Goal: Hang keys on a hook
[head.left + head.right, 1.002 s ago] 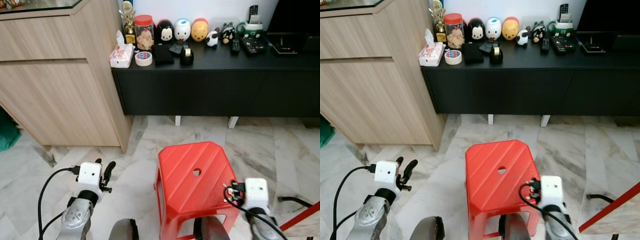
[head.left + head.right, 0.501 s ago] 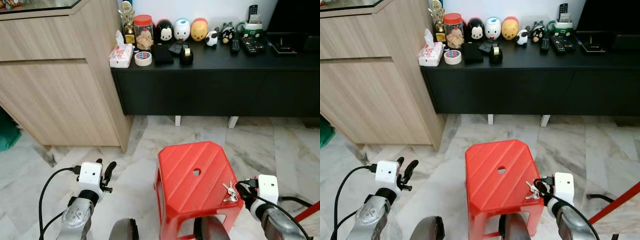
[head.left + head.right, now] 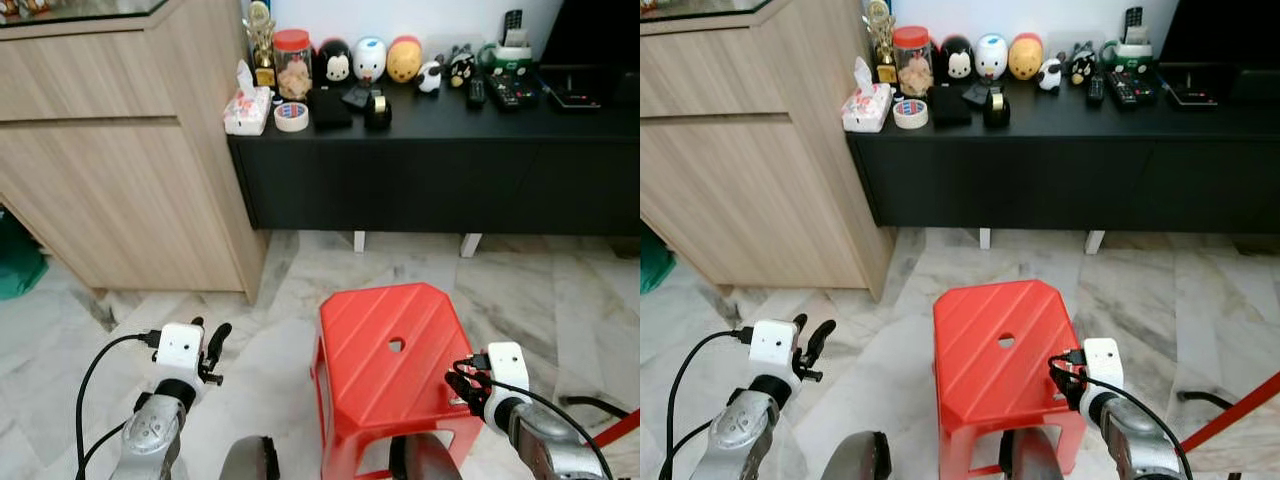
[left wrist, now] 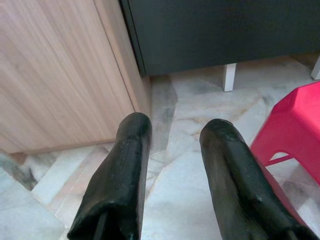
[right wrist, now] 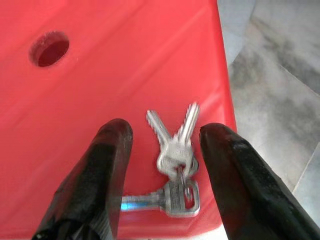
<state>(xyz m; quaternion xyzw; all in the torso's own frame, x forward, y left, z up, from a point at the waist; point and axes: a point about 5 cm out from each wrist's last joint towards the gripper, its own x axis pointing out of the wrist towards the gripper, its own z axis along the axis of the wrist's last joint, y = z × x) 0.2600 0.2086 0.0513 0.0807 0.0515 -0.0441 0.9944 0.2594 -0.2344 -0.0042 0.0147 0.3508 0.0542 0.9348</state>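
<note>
I see the pale marble floor [image 3: 300, 270] running up to a wooden cabinet [image 3: 110, 160] and a long black console [image 3: 440, 150] crowded with figurines, a tape roll and remotes. In front of me stands the red stool [image 3: 385, 360]. My right gripper [image 5: 165, 150] hovers over the stool's near right corner, its fingers [image 5: 107, 165] spread apart on either side of the keys [image 5: 175, 165], not touching them. The keys lie flat on the stool top by that edge. My left gripper [image 4: 172, 155] hangs above the floor beside the stool, fingers apart and holding nothing.
</note>
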